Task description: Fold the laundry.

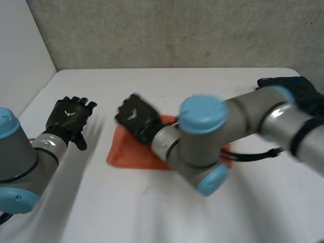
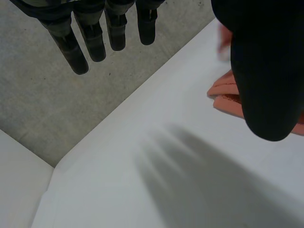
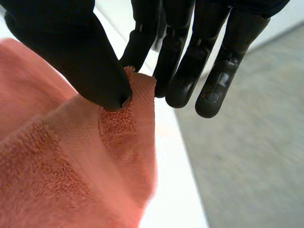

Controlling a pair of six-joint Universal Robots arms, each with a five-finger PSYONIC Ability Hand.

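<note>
The white worktop (image 1: pixel 263 202) carried a salmon terry towel (image 1: pixel 126 154) near its middle. Soft, light and floppy by the look of it, it would likely sag wherever unsupported, so a corner was the spot to hold. The right hand (image 1: pixel 135 117) pinched one corner between thumb and finger. The left hand (image 1: pixel 71 115) hovered apart, fingers straight, holding nothing.

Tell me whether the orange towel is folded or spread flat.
Seemingly folded: the towel shows stacked layers at its edge. The right hand pinches one corner, raised off the table.
</note>
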